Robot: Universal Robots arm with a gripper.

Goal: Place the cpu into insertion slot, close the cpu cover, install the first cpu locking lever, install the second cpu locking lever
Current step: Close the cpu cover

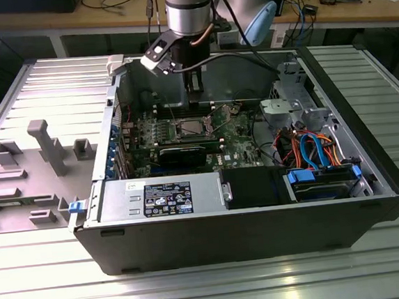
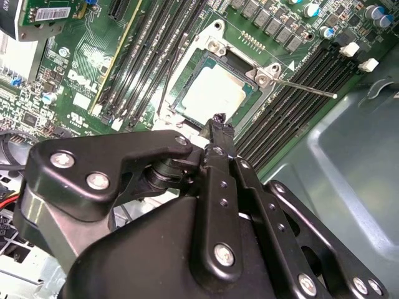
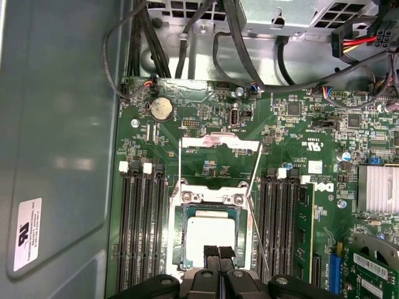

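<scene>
The cpu (image 3: 211, 235) lies flat in the insertion slot (image 3: 176, 240), its pale metal face up; both wrist views show it, and the second wrist view has the cpu (image 2: 212, 93) just past my fingertips. My gripper (image 3: 219, 252) hangs right over the chip's near edge, fingertips together, holding nothing. The cpu cover (image 3: 218, 142) stands open, tipped back beyond the socket. A thin locking lever (image 3: 259, 240) sticks out loose beside the socket, and this lever (image 2: 305, 88) also shows as a wire rod. In the exterior view my gripper (image 1: 195, 94) is above the socket (image 1: 187, 128).
Black memory slots (image 3: 142, 230) flank the socket on both sides. A long black expansion card (image 1: 186, 151) and a power supply (image 1: 162, 197) lie nearer the case front. Cables (image 3: 187, 43) and the grey case wall (image 3: 56, 156) border the board.
</scene>
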